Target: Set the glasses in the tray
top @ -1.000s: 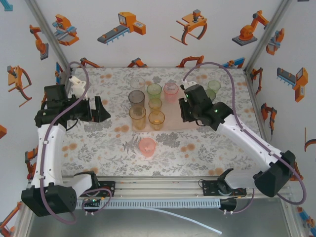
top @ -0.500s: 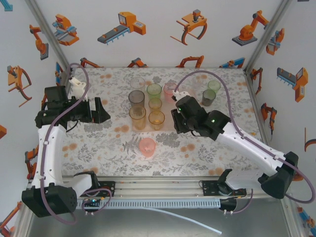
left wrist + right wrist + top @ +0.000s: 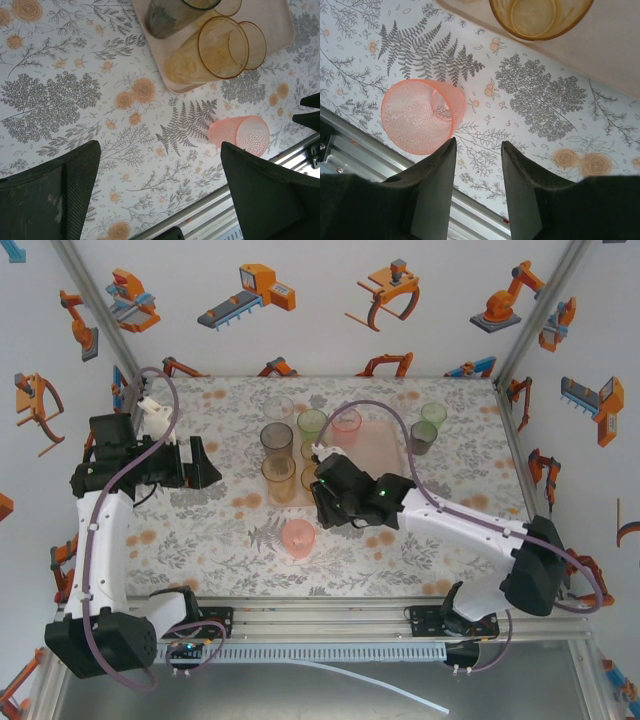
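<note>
Glasses (image 3: pixel 277 438) mostly sit in the tray (image 3: pixel 375 445). 1 pink glass (image 3: pixel 420 117) is out on the table (image 3: pixel 200 530), so the right hand (image 3: pixel 477 150) hangs just beside it, half spread and empty, probably lining up a grab. Left hand (image 3: pixel 160 145) is spread wide, empty, parked off to the side.

The left arm rises along the left side with its elbow bent. Its left gripper (image 3: pixel 198 462) points right, fingers (image 3: pixel 75 190) spread wide. The right arm reaches low from the near right toward the middle. Its right gripper (image 3: pixel 320 502) angles down, fingers (image 3: pixel 432 185) narrowly apart.
</note>
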`<action>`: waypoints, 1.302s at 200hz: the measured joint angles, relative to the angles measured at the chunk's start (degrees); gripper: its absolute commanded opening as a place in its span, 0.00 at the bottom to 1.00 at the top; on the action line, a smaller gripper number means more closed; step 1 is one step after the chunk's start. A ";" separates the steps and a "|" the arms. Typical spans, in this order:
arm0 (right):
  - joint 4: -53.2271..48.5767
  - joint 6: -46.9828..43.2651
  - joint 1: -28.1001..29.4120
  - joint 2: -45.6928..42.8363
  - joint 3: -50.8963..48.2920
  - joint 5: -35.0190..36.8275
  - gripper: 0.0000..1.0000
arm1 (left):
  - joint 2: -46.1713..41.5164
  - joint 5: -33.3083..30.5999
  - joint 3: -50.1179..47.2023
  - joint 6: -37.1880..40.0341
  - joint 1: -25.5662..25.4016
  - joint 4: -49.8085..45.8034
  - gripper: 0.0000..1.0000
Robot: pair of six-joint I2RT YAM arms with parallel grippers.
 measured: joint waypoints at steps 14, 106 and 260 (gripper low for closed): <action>0.17 0.02 0.70 1.57 0.02 -0.44 0.42 | 0.04 -0.02 0.00 0.00 0.15 0.02 0.97; 1.99 0.00 2.12 5.42 1.25 -2.01 0.43 | 0.13 0.00 0.00 0.00 0.59 0.02 0.97; 1.66 -0.04 3.02 11.72 4.31 -1.90 0.38 | 0.13 0.00 0.00 0.00 0.92 0.04 0.97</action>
